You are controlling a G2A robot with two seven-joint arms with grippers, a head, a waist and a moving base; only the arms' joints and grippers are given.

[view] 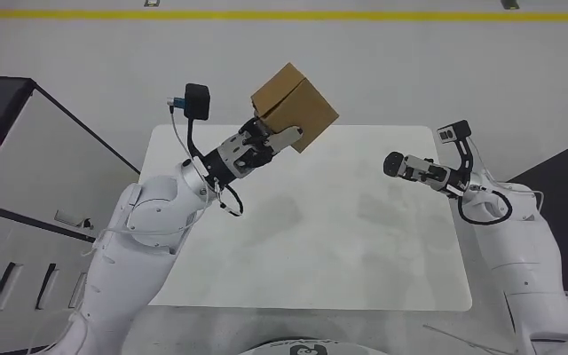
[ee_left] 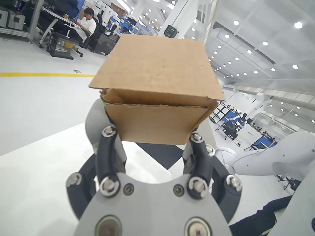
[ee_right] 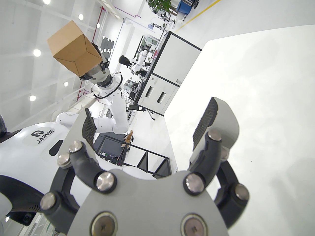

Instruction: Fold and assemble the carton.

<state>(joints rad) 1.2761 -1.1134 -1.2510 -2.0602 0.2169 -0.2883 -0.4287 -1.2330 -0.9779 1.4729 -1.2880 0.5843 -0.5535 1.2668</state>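
The left tool (view: 277, 140) is gripping the nearly closed carton (view: 295, 105), holding it aloft over the bench's (view: 355, 257) far edge. With one flap (ee_left: 157, 67) gaping, the open, empty right tool (view: 391, 164) is likely needed to press it shut.

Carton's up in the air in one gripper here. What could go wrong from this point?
1. The left gripper holds the brown cardboard carton by one end only, aloft near the far edge of the white table; a slip might drop it to the floor.
2. The end flaps show a gap in the left wrist view, so they could spring open.
3. The right gripper hangs open and apart, giving no support.
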